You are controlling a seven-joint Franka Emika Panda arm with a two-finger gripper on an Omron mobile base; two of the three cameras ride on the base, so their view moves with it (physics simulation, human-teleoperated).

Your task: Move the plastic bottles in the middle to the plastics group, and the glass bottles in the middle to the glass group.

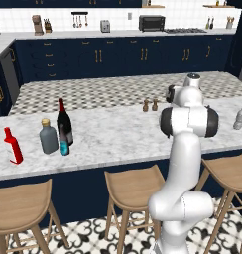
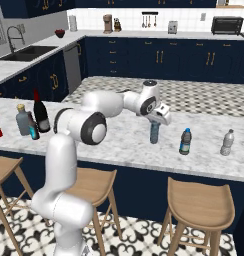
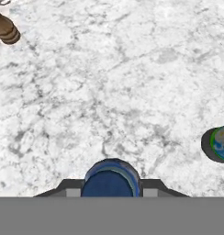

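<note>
The end effector (image 2: pixel 155 131) is closed on the slim pale-blue plastic bottle (image 2: pixel 154 133), held upright at the marble bench (image 2: pixel 124 145), near the dark blue-labelled bottle (image 2: pixel 185 141) and the clear grey one (image 2: pixel 226 142) of the plastics group. The step in hand is judged to be placing it; next it should set it down and let go (no label text is readable). The wine bottle (image 1: pixel 64 122) and the small teal-labelled bottle (image 1: pixel 64 145) wait beside the squat grey bottle (image 1: pixel 48 136).
</note>
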